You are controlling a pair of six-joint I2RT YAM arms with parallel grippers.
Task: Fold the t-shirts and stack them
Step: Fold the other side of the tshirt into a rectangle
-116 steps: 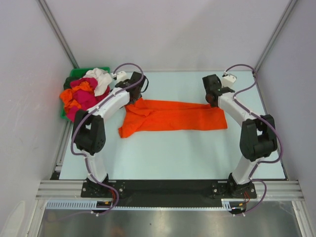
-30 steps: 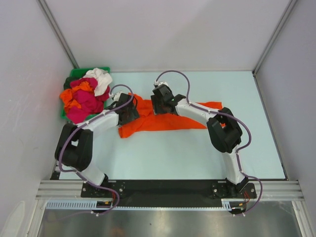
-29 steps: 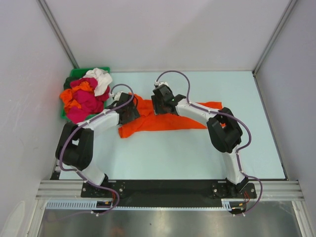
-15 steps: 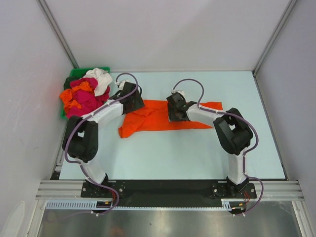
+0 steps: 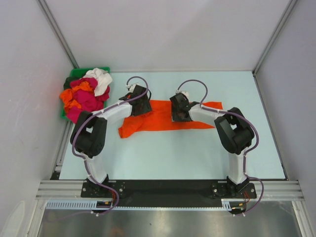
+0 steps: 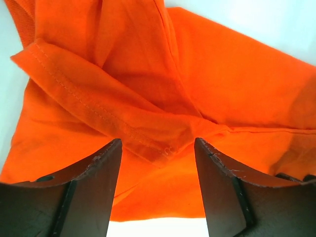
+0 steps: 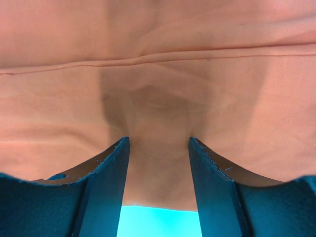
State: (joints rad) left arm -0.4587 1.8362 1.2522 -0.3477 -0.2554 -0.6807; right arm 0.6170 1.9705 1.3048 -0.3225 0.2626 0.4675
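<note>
A bright orange t-shirt [image 5: 153, 121] lies partly folded on the pale table, its left end bunched toward the front. My left gripper [image 5: 140, 104] stands over the shirt's upper left part. In the left wrist view that gripper [image 6: 158, 145] is open above a hemmed fold of the orange cloth [image 6: 222, 84]. My right gripper [image 5: 177, 113] is low over the middle of the shirt. It is open in the right wrist view [image 7: 158, 143], with flat cloth [image 7: 158, 49] between and beyond its fingers. Neither gripper holds anything.
A green bin [image 5: 75, 74] at the back left holds a heap of magenta, orange and white t-shirts [image 5: 84, 96] that spills over its rim. Bare table [image 5: 197, 153] stretches in front of the shirt. Frame posts and grey walls close off both sides.
The shirt's right end has stayed about where it was since the earliest frame. In the last second my right gripper moved right along the shirt, and my left moved back and right, its jaws narrowing slightly.
</note>
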